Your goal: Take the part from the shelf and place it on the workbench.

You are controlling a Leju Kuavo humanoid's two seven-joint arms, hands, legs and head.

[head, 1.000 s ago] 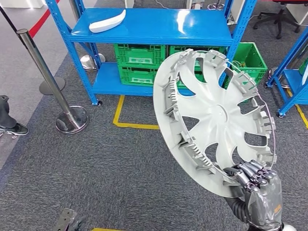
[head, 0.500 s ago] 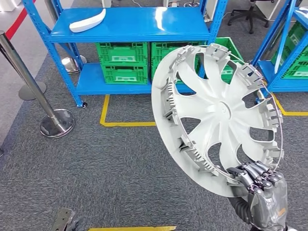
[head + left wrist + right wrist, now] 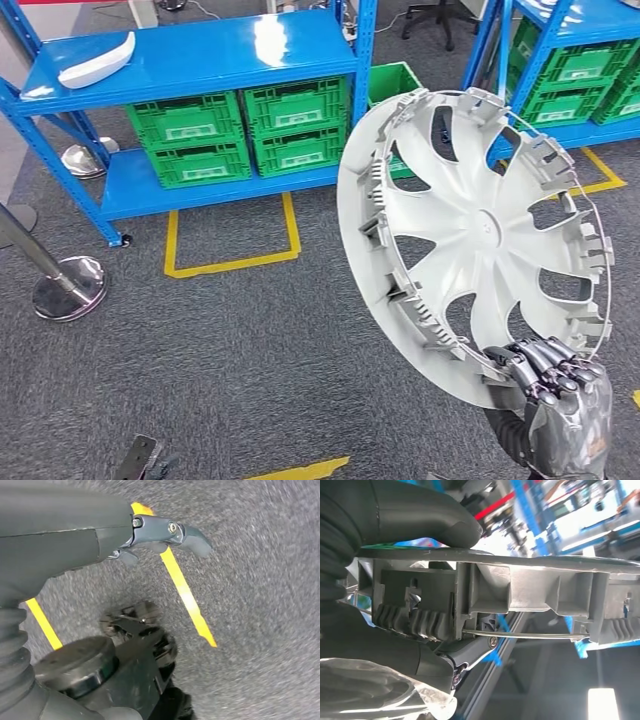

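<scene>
Right hand (image 3: 562,410) low at the right of the head view, dark fingers (image 3: 545,368) curled over the lower rim of the part (image 3: 468,240) and clamped on it; thumb (image 3: 422,510) pressed against the rim's other face in the right wrist view. Part — a pale grey wheel cover with curved spokes, ribbed clips and a thin wire ring around its inner edge — held up in the air, tilted, inner side facing the camera, above the grey carpet (image 3: 226,360) and in front of the blue shelf (image 3: 189,60). Well clear of that shelf, touching nothing but the hand. Left hand (image 3: 158,535) hanging over the carpet beside a yellow floor line (image 3: 186,597), holding nothing; one finger stretched out straight, the rest too hidden to tell whether apart or together. On the shelf's top board, a white curved piece (image 3: 98,65) near its left end; beneath, green crates (image 3: 241,130) side by side on the lower board. Further green crates on a second blue rack (image 3: 581,70) at upper right. Chrome post base (image 3: 68,288) on the carpet at left — near a yellow taped rectangle (image 3: 230,262) in front of the shelf.
</scene>
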